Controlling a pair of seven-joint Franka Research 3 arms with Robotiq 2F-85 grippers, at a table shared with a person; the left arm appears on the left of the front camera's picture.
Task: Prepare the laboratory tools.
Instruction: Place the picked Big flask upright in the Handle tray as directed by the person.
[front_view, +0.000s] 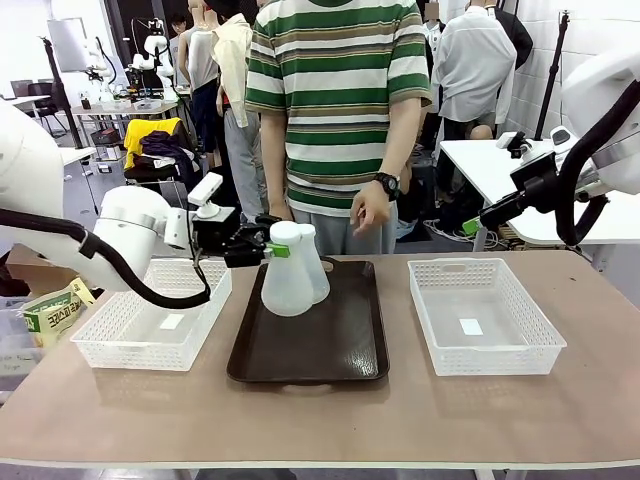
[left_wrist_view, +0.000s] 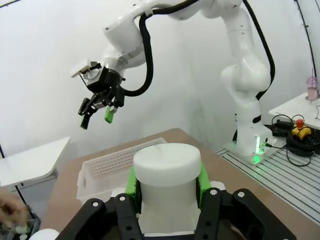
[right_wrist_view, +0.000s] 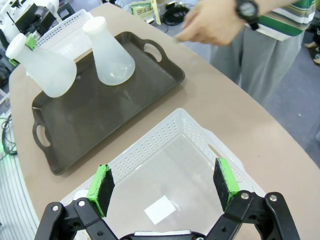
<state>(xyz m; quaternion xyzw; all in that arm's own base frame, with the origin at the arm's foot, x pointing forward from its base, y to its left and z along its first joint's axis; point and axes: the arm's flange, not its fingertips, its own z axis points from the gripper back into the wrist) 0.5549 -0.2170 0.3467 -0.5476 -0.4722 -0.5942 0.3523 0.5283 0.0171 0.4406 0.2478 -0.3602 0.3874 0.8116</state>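
Note:
Two frosted-white flasks stand over the dark brown tray (front_view: 345, 355). My left gripper (front_view: 276, 249) is shut on the neck of the nearer flask (front_view: 286, 290), whose base is at or just above the tray. In the left wrist view the green pads (left_wrist_view: 131, 182) clamp that flask's neck (left_wrist_view: 165, 162). The other flask (front_view: 318, 272) stands free just behind it. The right wrist view shows the held flask (right_wrist_view: 47, 70) and the free flask (right_wrist_view: 111, 57). My right gripper (right_wrist_view: 162, 185) hangs open above the right basket (right_wrist_view: 200, 145), and it is also at the far right (front_view: 470, 227).
A white mesh basket (front_view: 120, 340) sits left of the tray and another (front_view: 520, 355) to the right. A person in a striped shirt stands at the far edge, one hand (front_view: 370, 213) hanging just beyond the tray. The table's front strip is bare.

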